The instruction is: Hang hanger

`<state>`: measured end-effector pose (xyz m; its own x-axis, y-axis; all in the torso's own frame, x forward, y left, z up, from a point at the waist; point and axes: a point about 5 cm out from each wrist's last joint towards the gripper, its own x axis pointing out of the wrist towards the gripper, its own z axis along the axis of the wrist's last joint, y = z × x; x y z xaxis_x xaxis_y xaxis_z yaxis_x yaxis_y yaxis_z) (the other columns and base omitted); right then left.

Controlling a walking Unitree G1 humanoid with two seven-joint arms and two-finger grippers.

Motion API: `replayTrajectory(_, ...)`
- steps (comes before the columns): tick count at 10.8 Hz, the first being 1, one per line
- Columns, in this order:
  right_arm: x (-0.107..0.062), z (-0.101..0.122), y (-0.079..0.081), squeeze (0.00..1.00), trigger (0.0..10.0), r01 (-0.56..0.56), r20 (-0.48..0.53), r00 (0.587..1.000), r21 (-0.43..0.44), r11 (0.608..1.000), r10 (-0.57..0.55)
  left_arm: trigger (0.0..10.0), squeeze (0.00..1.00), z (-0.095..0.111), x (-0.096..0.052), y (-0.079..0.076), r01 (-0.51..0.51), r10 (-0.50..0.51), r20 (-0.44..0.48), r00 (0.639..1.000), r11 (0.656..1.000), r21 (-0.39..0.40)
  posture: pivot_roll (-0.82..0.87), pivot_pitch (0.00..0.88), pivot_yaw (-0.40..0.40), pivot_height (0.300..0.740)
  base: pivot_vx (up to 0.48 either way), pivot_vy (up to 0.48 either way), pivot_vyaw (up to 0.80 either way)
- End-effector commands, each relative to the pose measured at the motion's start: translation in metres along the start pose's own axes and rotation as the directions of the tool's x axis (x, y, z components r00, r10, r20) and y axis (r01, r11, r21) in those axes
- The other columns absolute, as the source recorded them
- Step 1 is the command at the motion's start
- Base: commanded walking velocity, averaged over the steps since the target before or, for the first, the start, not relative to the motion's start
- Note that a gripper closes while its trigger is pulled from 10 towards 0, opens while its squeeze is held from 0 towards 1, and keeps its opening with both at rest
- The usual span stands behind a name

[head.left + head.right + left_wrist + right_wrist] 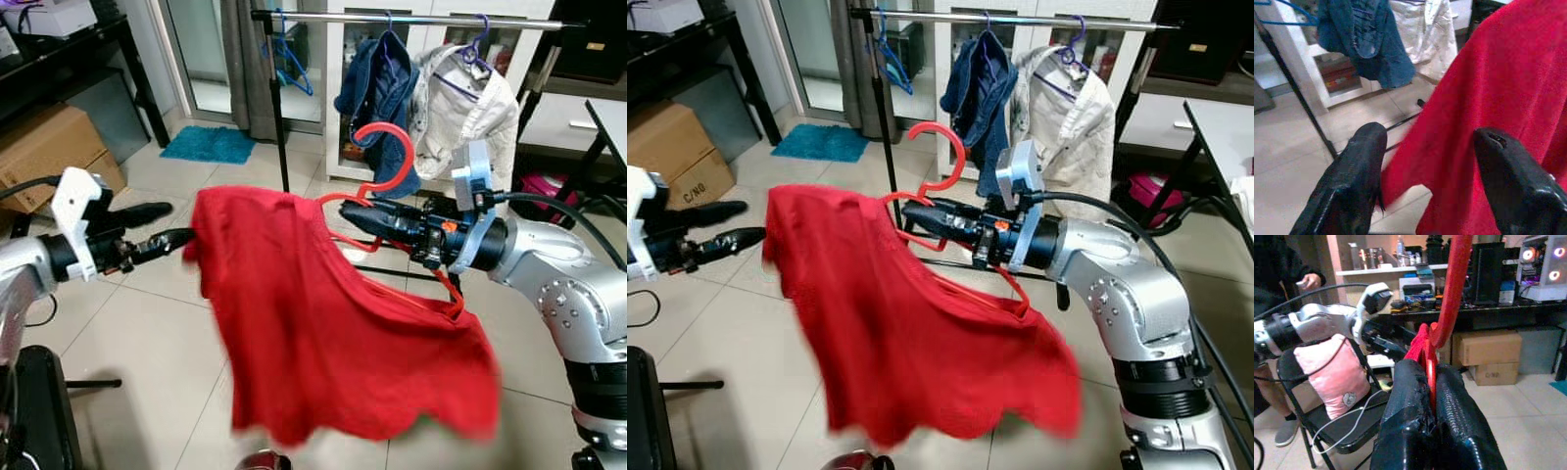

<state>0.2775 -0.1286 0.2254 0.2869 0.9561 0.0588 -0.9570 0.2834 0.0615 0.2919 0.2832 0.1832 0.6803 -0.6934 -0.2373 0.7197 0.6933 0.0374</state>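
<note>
Left eye view: my right hand (348, 213) is clamped on the neck of the red hanger (390, 157), whose hook curls up at about twelve o'clock from the fingertips. The red shirt (323, 323) drapes over the hanger and falls toward six o'clock. My left hand (162, 227) sits at nine o'clock of the shirt, one finger touching its edge, fingers parted and holding nothing. The rail (411, 20) runs across the top, carrying a blue garment (377, 88) and a white one (465, 108).

Right eye view: same layout; the hook is well below the rail, with a bare stretch of rail at eleven o'clock from it.

Left wrist view: both fingers (1354, 176) stand apart, the red cloth just beside one of them.

Right wrist view: the fingers (1415, 416) pinch the hanger stem, which rises straight up between them.

I judge this as the dressing step, shirt only partly on the hanger. Next I must close the left hand on the shirt's edge, then get the shirt fully onto the hanger.
</note>
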Motion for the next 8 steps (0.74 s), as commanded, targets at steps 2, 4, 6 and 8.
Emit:
replayTrajectory(2, 0.002, 0.005, 0.008, 0.00, 10.0, -0.052, 0.014, 0.999, -0.015, 0.999, 0.052, 0.0, 0.00, 0.000, 0.010, 0.002, 0.063, -0.063, 0.007, 0.998, 0.998, -0.013, -0.06, 0.000, 0.097, 0.740, 0.000, 0.000, 0.00)
replayTrajectory(4, 0.000, 0.005, 0.009, 0.00, 10.0, -0.056, 0.015, 0.998, -0.011, 0.998, 0.056, 0.0, 0.00, -0.002, 0.016, 0.001, 0.119, -0.119, 0.003, 0.993, 0.992, -0.031, -0.07, 0.000, 0.100, 0.740, 0.000, 0.000, 0.00)
replayTrajectory(6, 0.000, 0.004, 0.011, 0.00, 10.0, -0.058, 0.018, 0.998, -0.009, 0.998, 0.058, 0.0, 0.00, -0.004, 0.018, 0.000, 0.151, -0.151, -0.002, 0.989, 0.988, -0.044, -0.07, 0.000, 0.107, 0.740, 0.000, 0.000, 0.00)
replayTrajectory(8, 0.001, 0.004, 0.012, 0.00, 10.0, -0.060, 0.018, 0.998, -0.007, 0.998, 0.060, 0.0, 0.00, -0.007, 0.019, 0.000, 0.156, -0.157, -0.017, 0.988, 0.987, -0.049, -0.07, 0.000, 0.106, 0.740, 0.000, 0.000, 0.00)
